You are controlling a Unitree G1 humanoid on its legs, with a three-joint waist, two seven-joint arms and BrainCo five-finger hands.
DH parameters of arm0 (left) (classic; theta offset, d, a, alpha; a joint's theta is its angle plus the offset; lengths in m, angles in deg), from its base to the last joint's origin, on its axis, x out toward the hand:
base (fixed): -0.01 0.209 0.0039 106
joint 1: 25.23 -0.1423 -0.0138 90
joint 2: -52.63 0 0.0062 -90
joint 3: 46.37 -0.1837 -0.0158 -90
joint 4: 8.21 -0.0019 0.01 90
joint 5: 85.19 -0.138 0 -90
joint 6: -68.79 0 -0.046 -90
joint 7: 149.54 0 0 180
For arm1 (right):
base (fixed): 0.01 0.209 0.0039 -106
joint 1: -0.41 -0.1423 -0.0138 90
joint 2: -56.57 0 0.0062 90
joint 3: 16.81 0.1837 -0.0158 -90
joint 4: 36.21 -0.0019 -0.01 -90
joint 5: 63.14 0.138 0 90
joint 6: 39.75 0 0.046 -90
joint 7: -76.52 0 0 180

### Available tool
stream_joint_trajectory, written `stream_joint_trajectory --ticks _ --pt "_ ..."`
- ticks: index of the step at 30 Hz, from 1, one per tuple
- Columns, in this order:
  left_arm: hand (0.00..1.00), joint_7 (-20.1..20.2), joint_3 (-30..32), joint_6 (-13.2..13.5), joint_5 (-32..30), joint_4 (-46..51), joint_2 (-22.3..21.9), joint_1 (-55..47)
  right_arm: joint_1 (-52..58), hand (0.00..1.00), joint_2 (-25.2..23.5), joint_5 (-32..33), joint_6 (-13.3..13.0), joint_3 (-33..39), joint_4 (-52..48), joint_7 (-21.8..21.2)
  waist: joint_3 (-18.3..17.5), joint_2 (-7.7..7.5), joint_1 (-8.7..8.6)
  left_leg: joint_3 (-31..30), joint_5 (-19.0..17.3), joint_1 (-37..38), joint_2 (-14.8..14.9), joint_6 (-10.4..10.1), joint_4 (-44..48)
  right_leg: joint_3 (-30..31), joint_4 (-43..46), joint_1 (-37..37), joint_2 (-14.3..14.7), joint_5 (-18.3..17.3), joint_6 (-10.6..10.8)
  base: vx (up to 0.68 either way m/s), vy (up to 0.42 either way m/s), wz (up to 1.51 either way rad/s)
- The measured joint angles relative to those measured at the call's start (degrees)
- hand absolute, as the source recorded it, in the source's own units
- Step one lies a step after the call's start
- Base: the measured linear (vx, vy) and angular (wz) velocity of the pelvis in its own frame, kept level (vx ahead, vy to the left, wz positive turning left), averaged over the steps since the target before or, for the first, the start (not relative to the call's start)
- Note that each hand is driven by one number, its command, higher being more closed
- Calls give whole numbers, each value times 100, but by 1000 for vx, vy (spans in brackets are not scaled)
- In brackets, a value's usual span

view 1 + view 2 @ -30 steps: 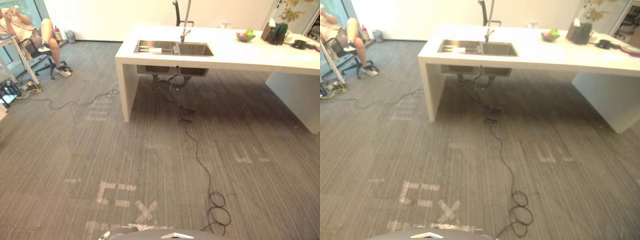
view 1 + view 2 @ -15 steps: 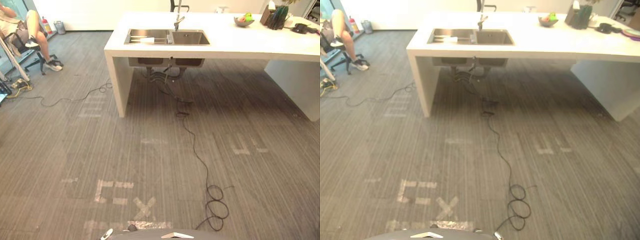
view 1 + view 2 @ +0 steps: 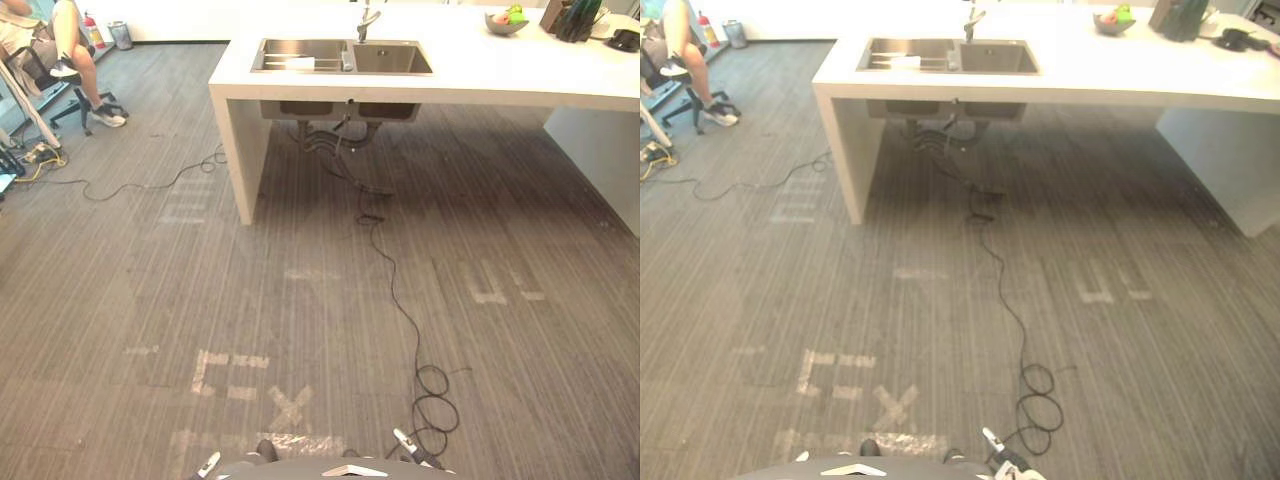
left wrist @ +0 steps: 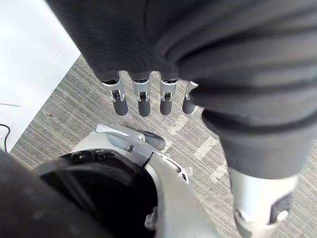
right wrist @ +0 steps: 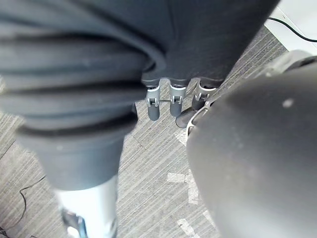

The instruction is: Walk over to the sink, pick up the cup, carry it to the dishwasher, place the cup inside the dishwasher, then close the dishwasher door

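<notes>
The steel double sink (image 3: 342,57) is set in a long white counter (image 3: 470,75) across the carpet ahead of me. A small white object (image 3: 300,63) lies in the sink's left basin; I cannot tell whether it is the cup. A faucet (image 3: 368,18) rises behind the basins. My left hand (image 4: 141,99) hangs by my side above the carpet, fingers straight and holding nothing. My right hand (image 5: 171,105) hangs the same way, fingers relaxed and bare.
The counter's white end panel (image 3: 240,150) reaches the floor left of the sink. A fruit bowl (image 3: 505,20) and dark items stand at the counter's right end. A person (image 3: 60,40) sits on a chair at the far left. Tape marks (image 3: 245,385) cross the carpet.
The whole picture has shifted as the camera moved: the counter and sink sit higher in view and look slightly nearer. Nothing on the counter has moved.
</notes>
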Motion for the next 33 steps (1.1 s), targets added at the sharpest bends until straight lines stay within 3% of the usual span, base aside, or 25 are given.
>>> stream_joint_trajectory --ticks 3,8,13,15,18,19,20,23,24,27,31,33 --pt "0 24 160 -166 -82 -25 -26 -1 41 0 -26 -15 13 147 12 1 11 -14 -5 18 12 -1 3 -13 -3 -2 -15 -5 -9 -19 -35 -71 -9 -3" --pt "0 45 352 -175 -97 -67 -75 -15 114 0 -26 -182 -1 243 30 -4 -7 -16 -3 54 -6 -79 -4 14 -3 5 -77 -74 -20 9 -20 -24 10 -4" --pt "0 156 291 57 -214 -62 -73 52 -3 0 -4 -157 -296 55 81 -3 -28 -35 -1 85 -35 -76 -31 56 -1 99 30 -128 -51 33 33 60 16 -6" --pt "0 156 145 215 -236 -57 -53 83 -103 0 30 -156 -445 -109 51 2 -24 -25 9 152 -62 -88 -32 86 2 149 471 -376 -107 -144 37 78 40 -15" --pt "0 162 -86 612 -330 -18 27 226 -271 0 -108 -107 -697 -309 -121 99 62 -104 0 173 -76 77 -146 177 36 265 1827 -825 -386 -683 180 69 65 -1" --pt "0 164 -147 718 -330 48 17 298 -325 0 -101 -104 -752 -317 -138 123 130 -82 9 176 -93 170 -166 205 37 284 2312 -984 -469 -729 202 4 96 -1" --pt "0 167 -231 791 -314 85 54 344 -367 0 -96 -103 -775 -324 -170 124 224 -156 18 186 -123 250 -185 244 37 300 2808 -1158 -547 -728 202 -50 115 -1" --pt "0 72 -236 825 -98 229 122 546 -441 0 -125 7 -796 -315 -401 117 455 -197 -24 122 -317 570 -291 434 8 536 4166 -1639 -792 -730 240 -102 107 6" --pt "0 15 -233 846 9 239 118 611 -423 0 -179 67 -774 -273 -453 114 460 -233 -51 34 -344 638 -273 465 5 599 4217 -1742 -749 -973 233 -137 87 17" --pt "0 45 -100 999 108 268 -73 806 -374 0 -339 121 -618 -44 -564 140 531 -335 -117 -34 -477 598 -204 481 213 588 3774 -2068 -639 -920 191 -212 10 21" --pt "0 20 83 1496 150 329 -205 808 150 0 -434 151 -21 770 -480 206 548 -332 -164 -25 -992 607 -87 358 748 422 2256 -2167 -532 -151 179 -51 -56 8" --pt "0 -23 121 1635 183 616 -360 813 495 0 -513 77 152 1039 -297 221 561 -304 -195 -43 -1247 643 22 228 980 420 1785 -2167 -512 72 161 278 -117 19"
